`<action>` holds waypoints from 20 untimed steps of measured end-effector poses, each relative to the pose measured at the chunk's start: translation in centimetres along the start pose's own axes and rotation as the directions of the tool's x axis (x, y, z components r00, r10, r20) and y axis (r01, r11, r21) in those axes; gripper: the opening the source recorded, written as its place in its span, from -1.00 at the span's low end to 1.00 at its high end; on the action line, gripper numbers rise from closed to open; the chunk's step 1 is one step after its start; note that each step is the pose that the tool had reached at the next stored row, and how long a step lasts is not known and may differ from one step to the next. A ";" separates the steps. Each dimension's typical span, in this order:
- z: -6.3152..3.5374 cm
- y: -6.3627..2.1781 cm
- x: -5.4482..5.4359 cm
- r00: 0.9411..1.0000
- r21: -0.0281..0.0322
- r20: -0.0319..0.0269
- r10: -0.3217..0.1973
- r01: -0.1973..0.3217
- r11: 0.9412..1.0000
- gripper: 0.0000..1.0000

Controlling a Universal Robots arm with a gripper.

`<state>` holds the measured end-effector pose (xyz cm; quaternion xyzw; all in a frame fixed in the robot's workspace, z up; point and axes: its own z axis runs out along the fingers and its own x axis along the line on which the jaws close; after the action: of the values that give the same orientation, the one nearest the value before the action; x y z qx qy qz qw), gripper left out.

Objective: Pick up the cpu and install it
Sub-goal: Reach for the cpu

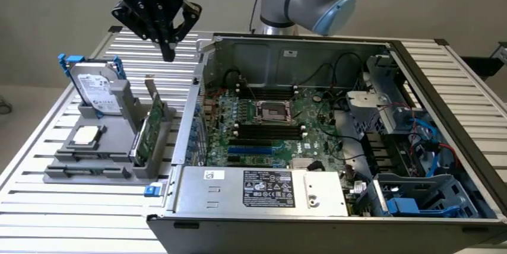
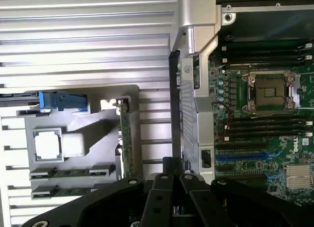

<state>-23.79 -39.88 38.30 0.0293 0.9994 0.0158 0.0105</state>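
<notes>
The worktop [image 1: 32, 206], slatted metal, carries a grey rack [image 1: 95, 171] at the exterior view's left. At the rack's far end a hard drive [image 1: 99, 91] stands on edge between blue brackets. Just in front of it the cpu [image 1: 85, 136] lies flat in its seat on the rack, silvery top up, with nothing touching it. Being square, it offers no long axis. A green card [image 1: 151, 129] stands on edge along the rack's right side. The hand [image 1: 168, 52] hangs well above the worktop, over the gap between the rack and the case, with its fingers drawn together to a point and holding nothing. From the hand the cpu lies lower, toward the exterior view's left, well apart. The hard drive stands close beside that line, with the card between hand and cpu. Further right, the open case [image 1: 293, 58] holds the motherboard [image 1: 262, 141]. Its socket [image 1: 273, 110] sits mid-board and appears empty, though that cannot be confirmed from here. Judgement: pick-up not yet made.
</notes>
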 end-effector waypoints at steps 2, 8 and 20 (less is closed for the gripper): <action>0.09 -0.05 0.9 1.000 0.000 0.000 0.000 0.000 1.000 -0.79; 0.34 -0.22 3.6 1.000 0.000 0.000 0.000 0.000 1.000 -0.79; 0.86 -0.56 9.1 1.000 0.000 0.000 0.000 0.000 1.000 -0.79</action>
<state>-32.86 -39.88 37.24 0.0293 0.9994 0.0158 0.0105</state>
